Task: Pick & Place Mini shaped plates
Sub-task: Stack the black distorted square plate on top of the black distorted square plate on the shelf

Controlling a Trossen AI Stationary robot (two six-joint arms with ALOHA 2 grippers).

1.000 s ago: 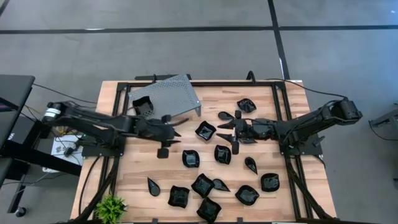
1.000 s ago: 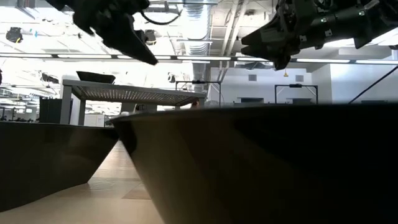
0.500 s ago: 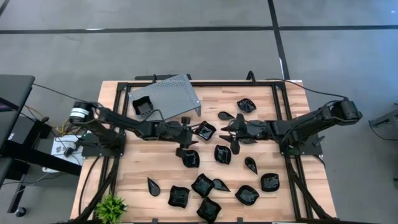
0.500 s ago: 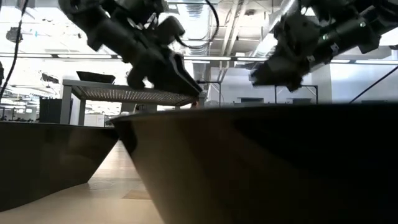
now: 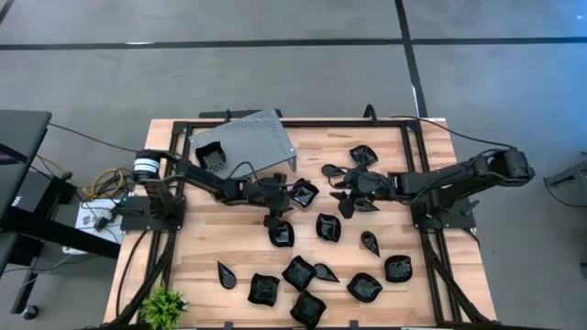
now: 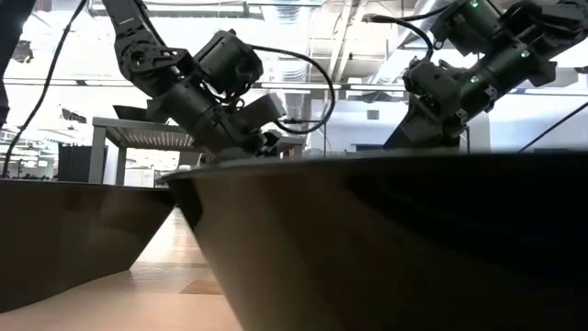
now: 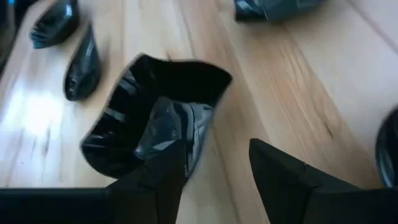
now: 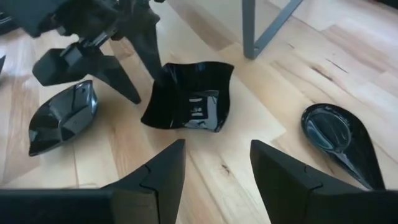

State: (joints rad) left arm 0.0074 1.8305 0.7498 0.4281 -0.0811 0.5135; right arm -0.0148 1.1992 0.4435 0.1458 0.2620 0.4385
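Several glossy black mini plates point(image 5: 303, 273) lie scattered on the wooden table. A square one point(image 5: 304, 192) point(image 7: 152, 118) point(image 8: 189, 96) rests flat near the table's middle. My left gripper point(image 5: 286, 203) point(image 7: 216, 143) is open at this plate's left edge. One finger point(image 7: 165, 165) stands over the plate's rim, the other over bare wood. My right gripper point(image 5: 337, 194) point(image 8: 214, 146) is open and hovers just right of the same plate, pointing at it. A leaf plate point(image 5: 282, 233) point(image 8: 62, 115) lies nearer me. My left gripper has one finger point(image 8: 149, 46) at the square plate's left rim point(image 8: 157, 74), coming slanting down from the table's left. I cannot tell whether it touches the plate. The plate lies flat on the table.
A grey perforated tray point(image 5: 248, 139) stands on legs point(image 8: 249, 28) at the far left, with one black plate point(image 5: 209, 157) on it. A teardrop plate point(image 8: 342, 137) lies beside my right gripper. Large dark plates point(image 6: 367, 239) fill the low view's front. A small plant point(image 5: 163, 302) sits at the near-left corner.
My left gripper has travelled toward the table's right and down, from beside the tray to the square plate's left edge. My right gripper has tipped downward and sunk lower. No plate has moved.
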